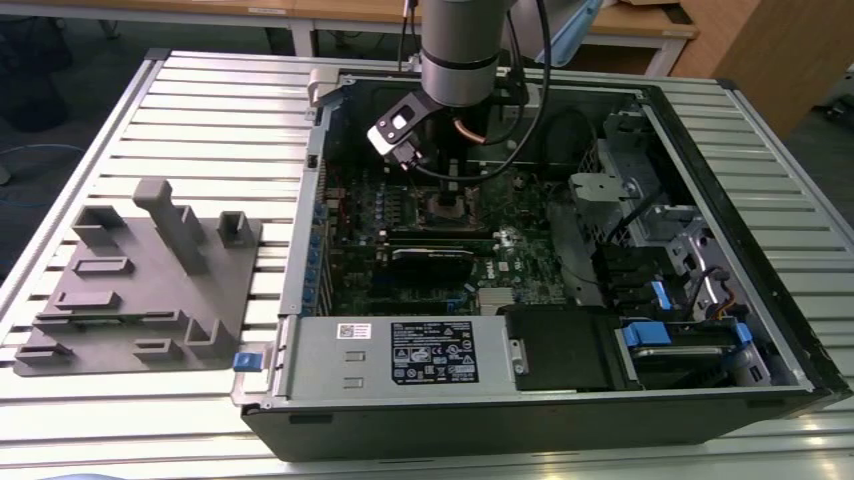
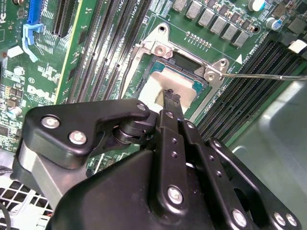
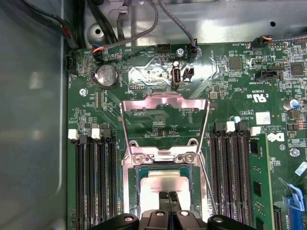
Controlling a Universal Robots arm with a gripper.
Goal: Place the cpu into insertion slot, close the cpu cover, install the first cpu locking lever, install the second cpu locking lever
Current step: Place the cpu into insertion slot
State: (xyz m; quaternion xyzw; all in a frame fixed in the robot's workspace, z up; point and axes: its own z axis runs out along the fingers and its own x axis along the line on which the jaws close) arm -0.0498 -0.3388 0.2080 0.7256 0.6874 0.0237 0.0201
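Note:
The cpu [image 3: 165,181] is a small square chip with a silvery top, lying inside the silvery border of the insertion slot [image 3: 129,184] on the green board. My gripper [image 3: 168,195] is shut, its two thin fingertips pressed together and resting on the cpu's top [image 2: 160,84] near its middle. The cpu cover [image 3: 165,101] is a thin metal frame with a square window, swung fully open and lying back from the slot's hinge. A thin wire locking lever [image 2: 268,75] sticks out to one side of the slot. In the exterior view, the gripper [image 1: 447,190] reaches down into the open computer case.
Long black memory slots [image 3: 93,182] flank the socket on both sides. The case walls [image 1: 300,250], cables [image 1: 561,130] and drive bays [image 1: 667,250] surround the board. A power supply box [image 1: 400,350] sits at the case's front. A grey fixture [image 1: 147,280] stands on the slatted table at the exterior view's left.

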